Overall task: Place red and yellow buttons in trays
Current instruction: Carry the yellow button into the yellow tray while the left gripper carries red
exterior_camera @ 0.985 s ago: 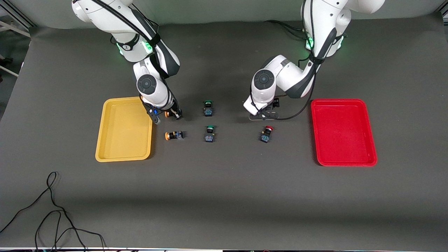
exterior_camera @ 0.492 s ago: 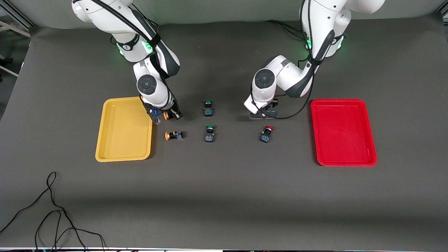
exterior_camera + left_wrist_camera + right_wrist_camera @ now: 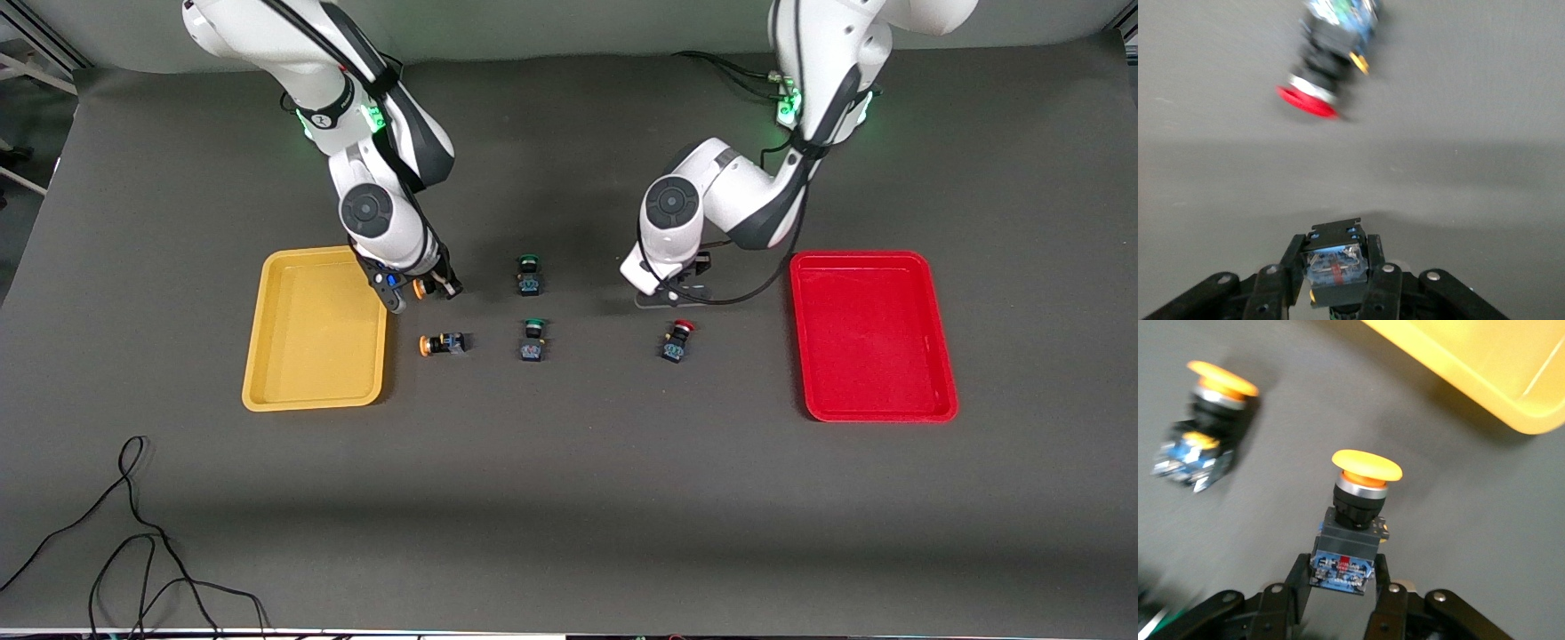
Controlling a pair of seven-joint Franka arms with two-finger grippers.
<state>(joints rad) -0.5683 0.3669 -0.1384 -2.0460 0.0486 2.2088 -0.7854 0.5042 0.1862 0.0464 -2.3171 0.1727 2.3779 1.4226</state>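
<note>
Pickup step under way. Right gripper (image 3: 1338,600) clamped yellow button (image 3: 1355,520) beside yellow tray (image 3: 316,329). Left gripper (image 3: 1338,293) clamped switch (image 3: 1335,263), presumably red button, between green-capped switch (image 3: 529,274) and red tray (image 3: 871,333). Next, likely: lift, carry over matching trays, release.

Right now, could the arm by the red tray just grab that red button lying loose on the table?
Probably not yet. The left gripper is already shut on another button, so it has no free grip. Otherwise the way looks free: the loose red button lies in the open beside it, nothing between them.
</note>
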